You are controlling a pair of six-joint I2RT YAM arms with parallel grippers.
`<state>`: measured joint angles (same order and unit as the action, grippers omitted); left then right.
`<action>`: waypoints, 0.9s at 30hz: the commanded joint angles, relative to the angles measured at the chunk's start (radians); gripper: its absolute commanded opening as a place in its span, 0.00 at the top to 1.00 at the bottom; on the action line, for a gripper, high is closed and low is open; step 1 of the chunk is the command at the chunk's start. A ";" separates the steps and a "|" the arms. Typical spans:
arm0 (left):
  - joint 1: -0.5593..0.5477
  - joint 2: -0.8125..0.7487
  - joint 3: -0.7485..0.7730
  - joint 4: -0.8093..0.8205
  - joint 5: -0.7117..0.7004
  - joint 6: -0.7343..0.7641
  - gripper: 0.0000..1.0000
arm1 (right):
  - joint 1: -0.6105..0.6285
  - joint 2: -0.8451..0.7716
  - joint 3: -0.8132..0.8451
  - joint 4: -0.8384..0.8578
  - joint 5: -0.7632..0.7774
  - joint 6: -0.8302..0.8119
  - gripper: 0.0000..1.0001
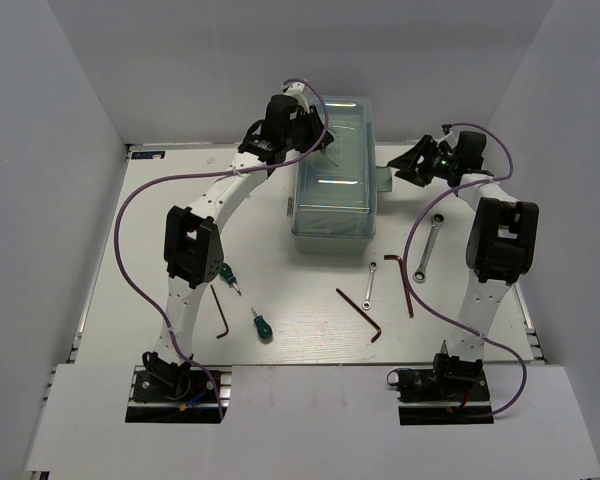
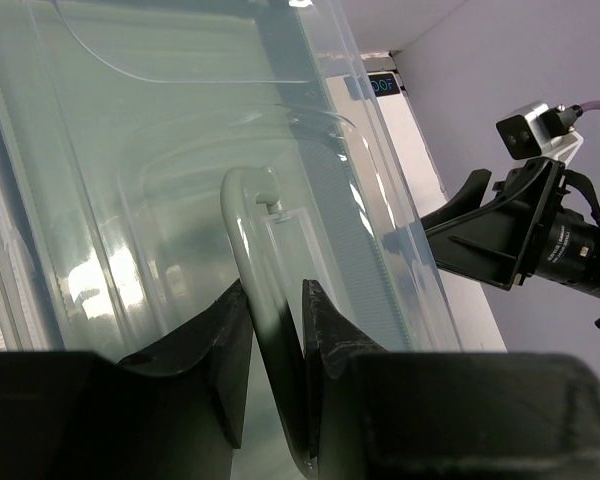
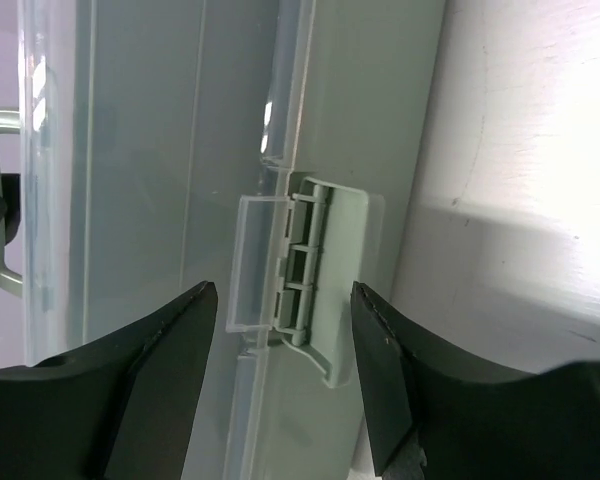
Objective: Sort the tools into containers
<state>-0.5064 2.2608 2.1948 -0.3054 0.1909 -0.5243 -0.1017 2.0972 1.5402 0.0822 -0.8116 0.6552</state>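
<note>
The pale green toolbox [image 1: 332,190] stands at the back centre with its clear lid [image 2: 160,150] down. My left gripper [image 1: 313,135] [image 2: 276,312] is shut on the lid's pale handle [image 2: 242,225], which runs between the two fingers. My right gripper [image 1: 408,170] [image 3: 283,300] is open at the box's right side, its jaws standing either side of the green latch [image 3: 318,275] [image 1: 383,181] without touching it. Tools lie on the table in front: two green-handled screwdrivers [image 1: 228,276] [image 1: 261,326], three hex keys [image 1: 221,314] [image 1: 360,314] [image 1: 406,281] and two silver wrenches [image 1: 371,281] [image 1: 429,246].
The white table [image 1: 280,345] is walled in grey on three sides. The right arm's wrist camera [image 2: 540,130] shows in the left wrist view, close to the box's far side. The right arm's upper link [image 1: 500,240] hangs beside the larger wrench.
</note>
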 commanded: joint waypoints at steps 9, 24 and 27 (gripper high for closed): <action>-0.011 0.006 0.014 -0.011 0.041 0.055 1.00 | -0.012 0.000 0.014 -0.035 -0.001 -0.048 0.38; -0.011 -0.003 0.014 0.008 0.059 0.026 1.00 | 0.000 0.126 0.067 -0.004 -0.089 0.043 0.53; -0.011 0.006 0.014 0.008 0.059 0.026 1.00 | 0.004 0.135 0.061 0.054 -0.132 0.083 0.59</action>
<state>-0.5060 2.2612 2.1948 -0.3031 0.1944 -0.5430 -0.1032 2.2314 1.5669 0.0704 -0.8776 0.6926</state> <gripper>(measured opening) 0.335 0.419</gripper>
